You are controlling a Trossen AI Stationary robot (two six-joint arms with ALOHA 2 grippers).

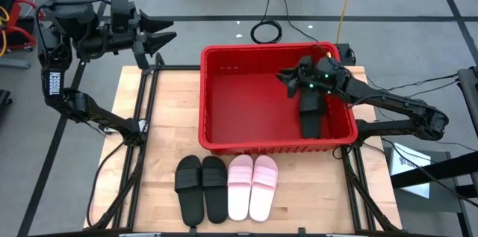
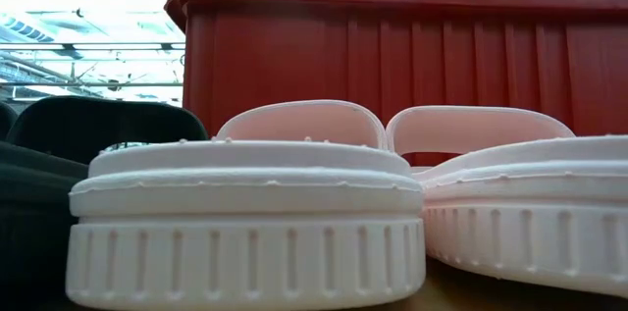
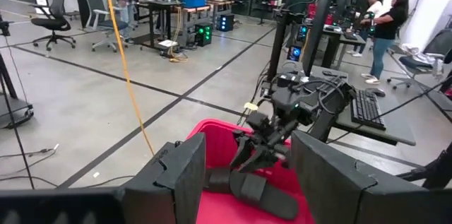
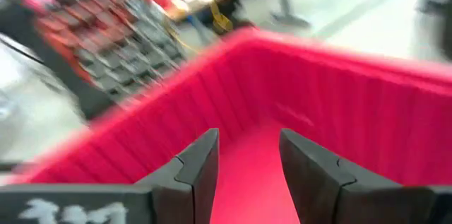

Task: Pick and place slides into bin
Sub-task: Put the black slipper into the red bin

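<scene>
From above, the right gripper (image 1: 308, 86) hangs inside the red bin (image 1: 216, 128), near its right wall, directly over a black slide (image 1: 312, 117) lying on the bin floor; the step in hand looks like the drop-off of that slide, and whether the fingers touch it cannot be told here. Two more black slides (image 1: 200, 186) and a pink pair (image 1: 252, 185) sit side by side on the counter (image 1: 172, 117) just in front of the bin, so the next move would call for lifting clear of the bin wall and coming down over one of these. The left gripper (image 1: 160, 34) waits beyond the bin's far-left corner, off the counter, arm folded back, fingers half open. At counter height, the pink slides (image 2: 245, 218) fill the foreground with the bin wall (image 2: 392, 66) right behind them; part of the right arm shows over the rim. The left wrist view looks across to the bin, where the right gripper (image 3: 265, 146) stoops over the black slide (image 3: 254, 187). The right wrist view shows its fingers (image 4: 200, 167) partly apart with nothing between them, pointing into the bin (image 4: 353, 125).
</scene>
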